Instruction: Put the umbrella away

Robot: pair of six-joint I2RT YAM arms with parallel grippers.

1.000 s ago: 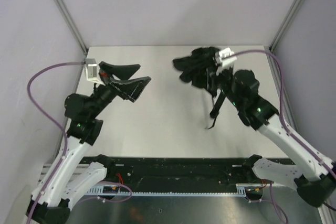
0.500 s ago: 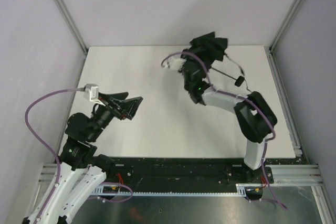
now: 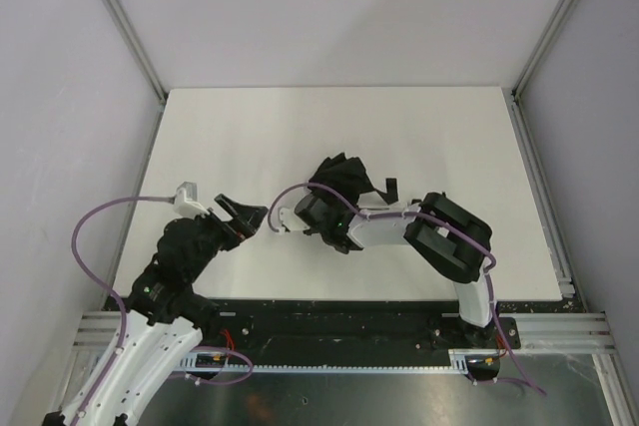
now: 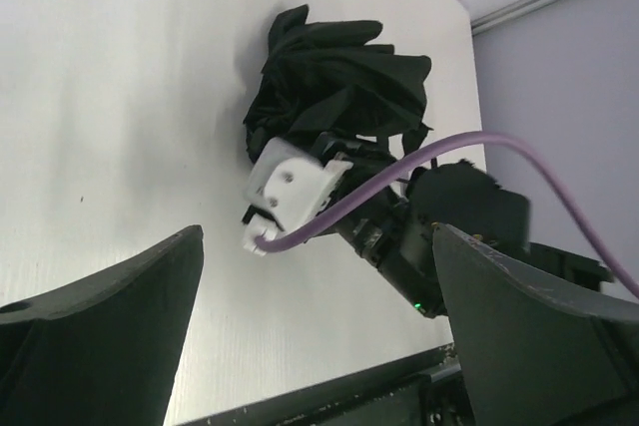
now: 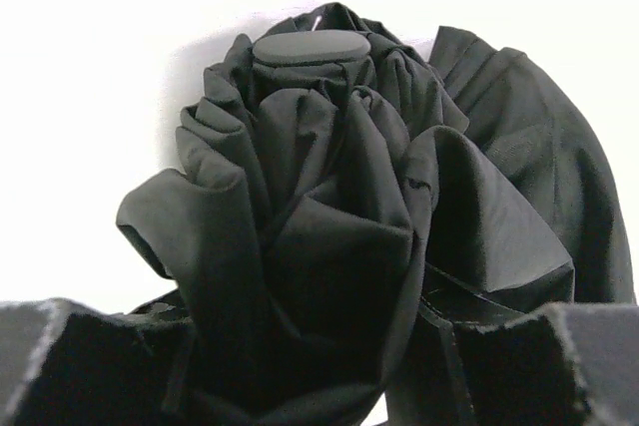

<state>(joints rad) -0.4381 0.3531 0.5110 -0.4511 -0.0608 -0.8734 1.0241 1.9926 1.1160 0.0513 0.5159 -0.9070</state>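
Black umbrella (image 5: 319,216) bunched, clamped in right claw (image 5: 310,366); left claw (image 4: 318,286) spread wide

Bright, even light; table (image 5: 80,67) blown out white, umbrella (image 5: 329,207) folds sharp.

A lab test cell — white table (image 3: 250,127), plain grey panel walls (image 3: 329,7), aluminium frame posts (image 3: 120,17).

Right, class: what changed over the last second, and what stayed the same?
The right gripper carried the umbrella from high above the table down to near centre. The left gripper pulled back toward its base. Unchanged: right gripper shut on umbrella, left gripper open.
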